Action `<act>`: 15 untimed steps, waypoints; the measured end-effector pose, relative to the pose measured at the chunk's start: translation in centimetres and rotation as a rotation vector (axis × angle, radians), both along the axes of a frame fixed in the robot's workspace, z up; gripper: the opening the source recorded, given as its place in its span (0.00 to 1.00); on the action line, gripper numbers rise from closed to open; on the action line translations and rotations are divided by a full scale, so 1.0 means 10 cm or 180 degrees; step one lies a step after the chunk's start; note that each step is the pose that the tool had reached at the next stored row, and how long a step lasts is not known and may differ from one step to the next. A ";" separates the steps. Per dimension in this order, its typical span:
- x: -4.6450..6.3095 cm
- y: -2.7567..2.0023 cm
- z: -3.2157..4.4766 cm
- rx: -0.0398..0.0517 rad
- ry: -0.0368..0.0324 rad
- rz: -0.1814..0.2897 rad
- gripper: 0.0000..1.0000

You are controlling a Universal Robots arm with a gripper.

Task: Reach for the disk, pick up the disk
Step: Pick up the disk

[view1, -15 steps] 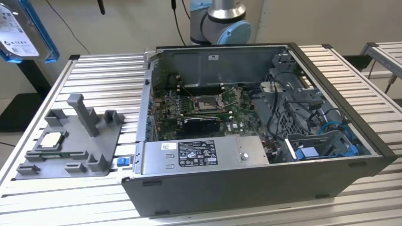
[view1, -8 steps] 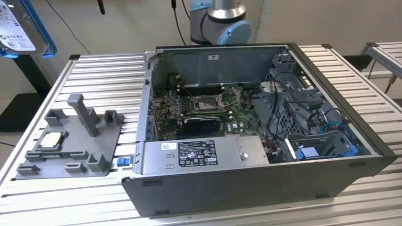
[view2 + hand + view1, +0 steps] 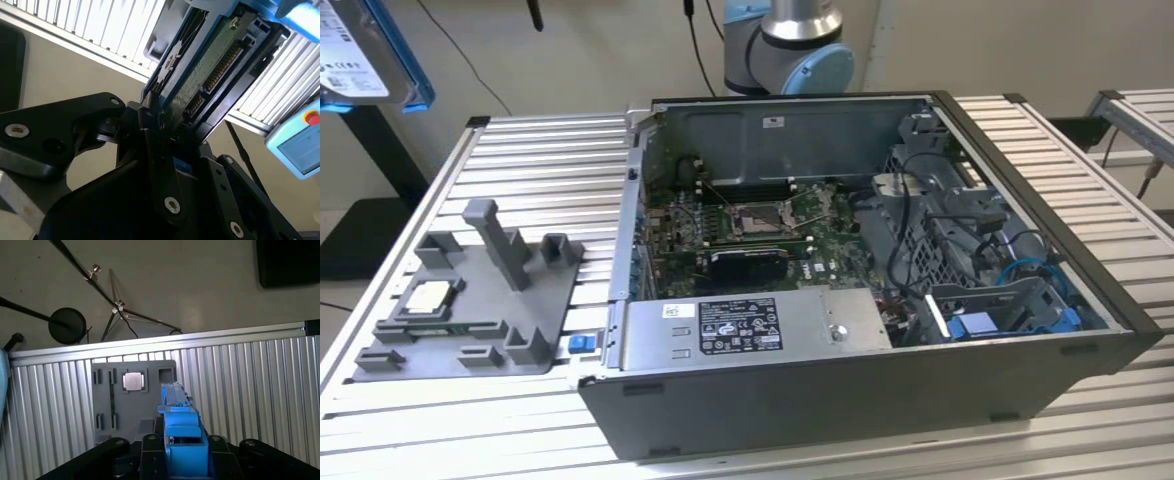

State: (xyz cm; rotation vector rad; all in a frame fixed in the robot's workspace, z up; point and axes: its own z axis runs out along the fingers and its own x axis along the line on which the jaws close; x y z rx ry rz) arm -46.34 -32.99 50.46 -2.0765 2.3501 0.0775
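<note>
The disk [image 3: 210,65] is held edge-on between my gripper's [image 3: 167,127] black fingers; its green circuit-board underside and blue side frame face the second wrist view. In the first wrist view the blue frame of the disk [image 3: 182,440] rises between the two fingers [image 3: 150,442], well above the ribbed table. In the exterior view the disk [image 3: 360,60] hangs high at the exterior view's far left, white label showing, cut off by the picture's edge. My gripper [image 3: 182,452] is shut on it.
An open computer case [image 3: 854,250] fills the middle of the slatted metal table [image 3: 534,150]. A grey fixture [image 3: 467,300] holding a small silver chip [image 3: 427,297] lies at the exterior view's left. The arm's base [image 3: 787,50] stands behind the case. A tripod [image 3: 115,305] is on the floor.
</note>
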 end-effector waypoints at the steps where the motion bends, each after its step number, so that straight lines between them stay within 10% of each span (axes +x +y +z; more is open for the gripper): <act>1: 0.00 0.000 0.019 0.0000 0.0000 0.0000 0.00; 15: 0.00 0.000 0.127 0.0001 0.0000 0.0000 0.00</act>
